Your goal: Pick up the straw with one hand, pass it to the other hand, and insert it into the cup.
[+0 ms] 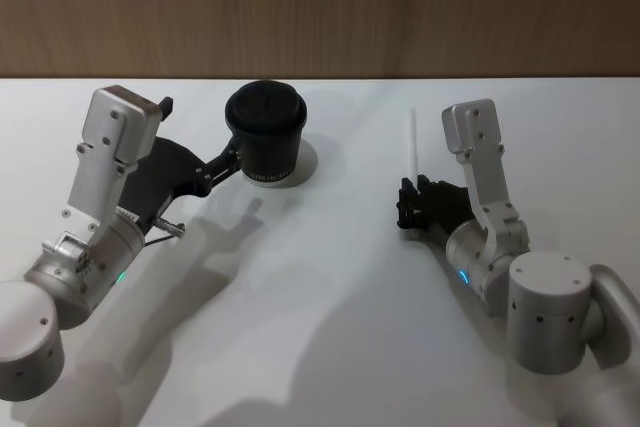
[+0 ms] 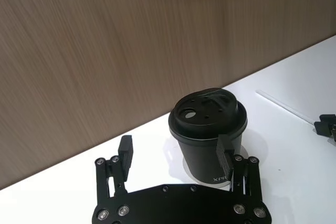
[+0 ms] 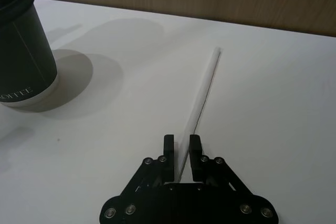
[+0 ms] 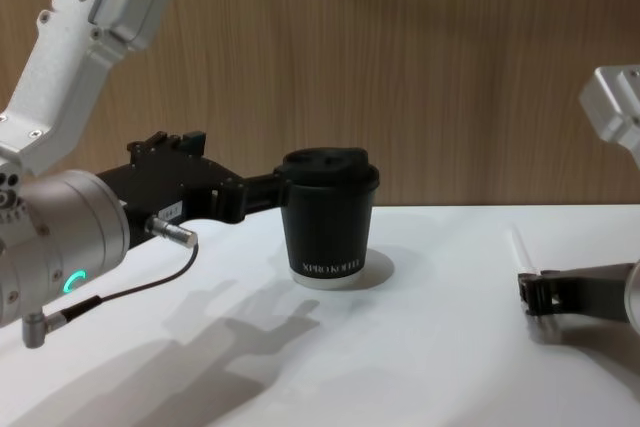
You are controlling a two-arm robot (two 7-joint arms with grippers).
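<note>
The black lidded cup (image 1: pixel 265 132) stands upright at the back middle of the white table (image 1: pixel 330 297). My left gripper (image 1: pixel 200 134) is open just to its left, one fingertip (image 2: pixel 226 153) close against the cup (image 2: pixel 207 129) wall, the other well clear. The thin white straw (image 1: pixel 412 142) lies flat on the table to the right of the cup, pointing toward the back wall. My right gripper (image 3: pixel 181 148) is low over the straw's near end, its fingers drawn in on both sides of the straw (image 3: pixel 205 87).
A thin black cable with a metal plug (image 4: pixel 170 232) hangs under the left wrist. A wooden wall (image 1: pixel 400 7) runs along the table's far edge behind the cup. Bare table lies between the cup and the straw.
</note>
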